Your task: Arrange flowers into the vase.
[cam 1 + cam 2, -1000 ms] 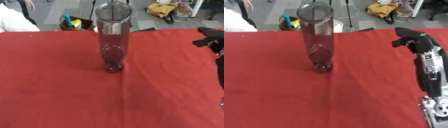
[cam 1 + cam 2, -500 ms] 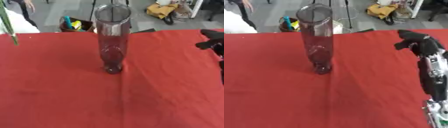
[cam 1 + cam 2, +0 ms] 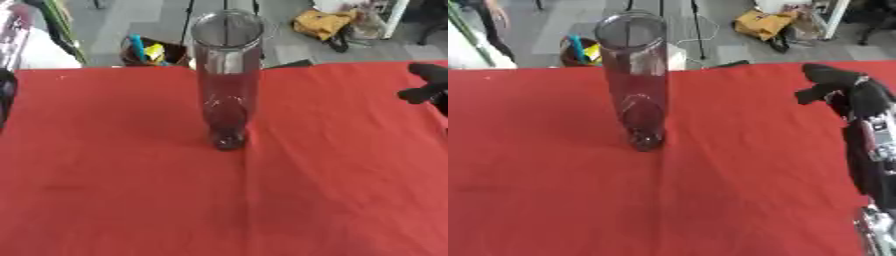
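One robot arm is showing clearly, the right one, running up the right side with its silver-jointed forearm rising from the near right corner. Its right hand [image 3: 833,85] is hovering over the far right of the red table [image 3: 553,200], fingers held open leftward and gripping nothing. At the far left edge a dark shape is showing, possibly the left hand [image 3: 5,95], but I cannot tell how its fingers are set. One clear vase [image 3: 635,80] is standing upright at the table's middle, well apart from both hands. One green stem [image 3: 59,25] is slanting at the far left corner, beyond the table.
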`<state>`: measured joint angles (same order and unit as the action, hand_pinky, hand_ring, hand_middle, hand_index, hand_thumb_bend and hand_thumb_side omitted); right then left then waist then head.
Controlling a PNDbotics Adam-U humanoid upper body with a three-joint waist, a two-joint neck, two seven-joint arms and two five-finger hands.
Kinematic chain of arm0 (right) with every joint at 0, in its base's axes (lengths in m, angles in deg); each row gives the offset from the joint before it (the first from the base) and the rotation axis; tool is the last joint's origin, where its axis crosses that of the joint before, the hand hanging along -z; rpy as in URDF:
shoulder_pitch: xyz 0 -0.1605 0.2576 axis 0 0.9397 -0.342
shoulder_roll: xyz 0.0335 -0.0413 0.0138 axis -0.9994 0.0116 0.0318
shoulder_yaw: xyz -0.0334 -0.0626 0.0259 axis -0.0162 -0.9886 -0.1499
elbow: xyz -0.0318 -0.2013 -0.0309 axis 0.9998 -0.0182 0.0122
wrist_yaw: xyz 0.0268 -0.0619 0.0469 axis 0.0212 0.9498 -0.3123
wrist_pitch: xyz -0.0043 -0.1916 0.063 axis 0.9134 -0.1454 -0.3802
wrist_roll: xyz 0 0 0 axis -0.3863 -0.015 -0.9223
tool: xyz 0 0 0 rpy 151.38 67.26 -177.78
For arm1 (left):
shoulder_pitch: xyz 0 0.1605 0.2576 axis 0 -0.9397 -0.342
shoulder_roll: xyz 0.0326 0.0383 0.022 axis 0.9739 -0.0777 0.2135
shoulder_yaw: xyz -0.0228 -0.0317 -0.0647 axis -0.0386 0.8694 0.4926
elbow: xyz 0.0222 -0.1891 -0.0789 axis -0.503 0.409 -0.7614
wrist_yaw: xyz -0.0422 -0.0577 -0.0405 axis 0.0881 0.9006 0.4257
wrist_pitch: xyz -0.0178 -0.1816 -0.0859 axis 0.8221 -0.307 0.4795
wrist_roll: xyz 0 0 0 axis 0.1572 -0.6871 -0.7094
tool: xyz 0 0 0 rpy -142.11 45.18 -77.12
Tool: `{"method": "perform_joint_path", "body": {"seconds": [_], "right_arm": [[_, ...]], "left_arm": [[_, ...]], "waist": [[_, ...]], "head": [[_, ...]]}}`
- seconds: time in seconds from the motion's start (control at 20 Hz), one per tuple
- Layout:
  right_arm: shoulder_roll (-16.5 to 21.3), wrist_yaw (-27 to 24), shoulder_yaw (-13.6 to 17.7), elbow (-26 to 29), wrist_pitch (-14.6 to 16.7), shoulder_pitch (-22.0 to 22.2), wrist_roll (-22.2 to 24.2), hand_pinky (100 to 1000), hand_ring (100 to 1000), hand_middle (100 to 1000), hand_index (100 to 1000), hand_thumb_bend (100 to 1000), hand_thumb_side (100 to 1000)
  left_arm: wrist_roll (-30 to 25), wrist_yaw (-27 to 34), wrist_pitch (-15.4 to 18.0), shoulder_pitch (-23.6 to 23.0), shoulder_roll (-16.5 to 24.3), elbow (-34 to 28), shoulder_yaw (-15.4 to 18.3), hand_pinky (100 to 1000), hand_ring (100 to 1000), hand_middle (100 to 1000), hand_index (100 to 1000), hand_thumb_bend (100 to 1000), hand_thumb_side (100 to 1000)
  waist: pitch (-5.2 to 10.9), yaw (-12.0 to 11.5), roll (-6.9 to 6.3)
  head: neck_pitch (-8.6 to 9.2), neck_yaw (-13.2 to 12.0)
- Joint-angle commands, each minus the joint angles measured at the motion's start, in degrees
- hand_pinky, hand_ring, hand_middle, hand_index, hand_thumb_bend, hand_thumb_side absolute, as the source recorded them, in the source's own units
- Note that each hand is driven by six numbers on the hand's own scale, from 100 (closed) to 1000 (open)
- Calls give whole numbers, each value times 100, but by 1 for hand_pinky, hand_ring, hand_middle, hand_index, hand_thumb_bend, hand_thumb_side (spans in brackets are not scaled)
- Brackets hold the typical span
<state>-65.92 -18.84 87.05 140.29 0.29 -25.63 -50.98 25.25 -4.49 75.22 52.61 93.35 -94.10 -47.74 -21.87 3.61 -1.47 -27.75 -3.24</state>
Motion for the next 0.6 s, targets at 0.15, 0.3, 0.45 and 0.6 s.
{"method": "perform_joint_path", "body": {"seconds": [0.15, 0.3, 0.45, 0.6], "right_arm": [[55, -69, -20, 113, 20, -86, 48, 679, 844, 496, 732, 100, 1000], [44, -92, -44, 113, 29, -118, 78, 679, 844, 496, 732, 100, 1000], [39, -116, -61, 113, 32, -135, 102, 679, 844, 496, 732, 100, 1000], [37, -138, -82, 113, 31, -145, 128, 679, 845, 495, 732, 100, 1000]], "left_arm": [[88, 194, 251, 265, -81, -265, -29, 100, 100, 100, 100, 255, 591], [103, 287, 338, 343, -200, -377, -38, 100, 100, 100, 100, 266, 584], [77, 363, 419, 404, -273, -452, -60, 100, 100, 100, 100, 281, 572], [69, 468, 505, 469, -345, -515, -65, 100, 100, 100, 100, 298, 571]], "waist": [[90, 45, -11], [69, 100, -28], [49, 148, -42], [25, 185, -60]], "head": [[111, -56], [167, -81], [218, -104], [260, -113]]}}
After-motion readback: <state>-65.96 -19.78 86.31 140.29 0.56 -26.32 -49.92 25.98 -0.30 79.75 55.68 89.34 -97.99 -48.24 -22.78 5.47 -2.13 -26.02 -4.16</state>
